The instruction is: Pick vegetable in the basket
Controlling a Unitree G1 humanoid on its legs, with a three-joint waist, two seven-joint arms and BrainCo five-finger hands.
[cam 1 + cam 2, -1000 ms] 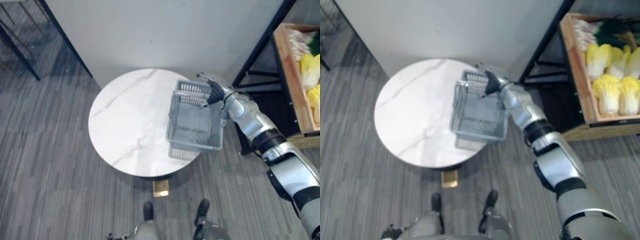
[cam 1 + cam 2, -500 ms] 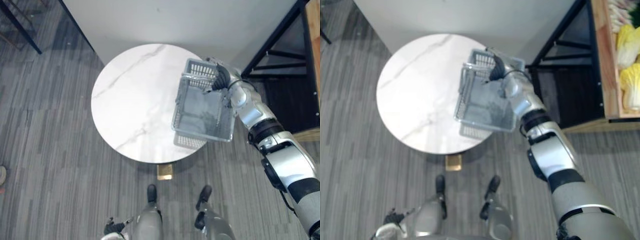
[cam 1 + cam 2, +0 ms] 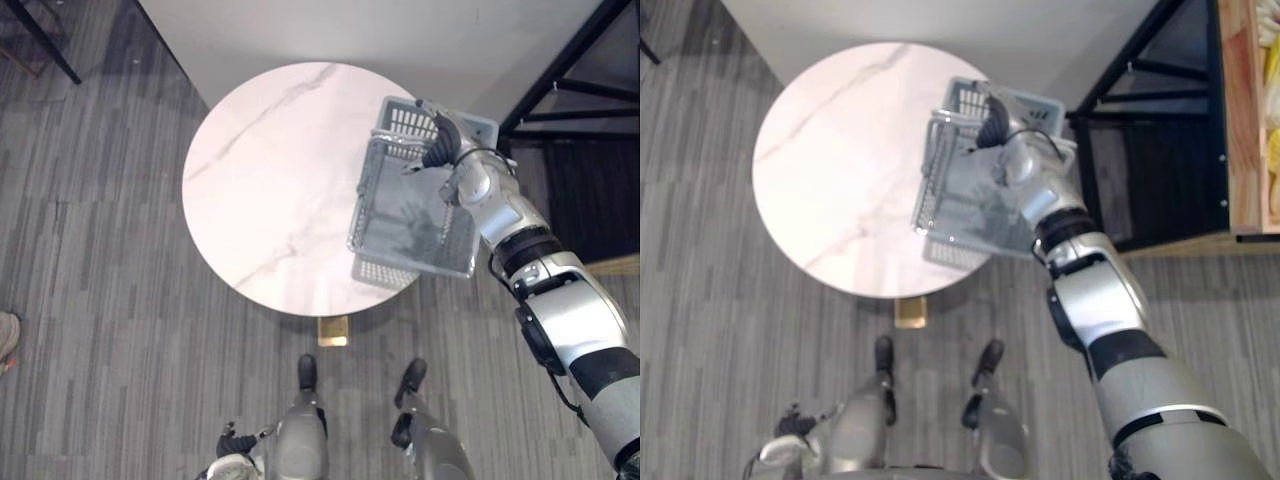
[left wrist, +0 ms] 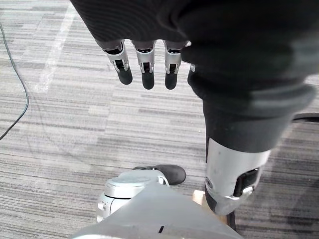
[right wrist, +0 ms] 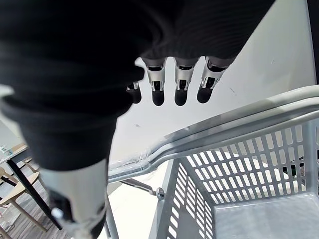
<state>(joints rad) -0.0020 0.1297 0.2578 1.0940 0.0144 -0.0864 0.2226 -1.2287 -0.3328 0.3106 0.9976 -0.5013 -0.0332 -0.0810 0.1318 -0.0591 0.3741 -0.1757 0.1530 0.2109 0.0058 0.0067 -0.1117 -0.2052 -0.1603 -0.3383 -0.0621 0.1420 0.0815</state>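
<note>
A grey plastic basket stands empty on the right part of the round white marble table, its right side past the table's edge. Its two handles lie along the rim. My right hand hangs over the basket's far end, just above the handles; its fingers droop relaxed and stay apart from them. A wooden crate with pale yellow vegetables sits at the far right. My left hand hangs low by my side over the carpet, fingers loose and holding nothing.
A black shelf frame stands right of the table, against a white wall. Grey striped carpet surrounds the table. A person's shoe shows at the left edge.
The camera has moved, so the table sits higher and the crate has slid toward the right edge. My right hand's fingers are held much as before, over the basket's far end.
</note>
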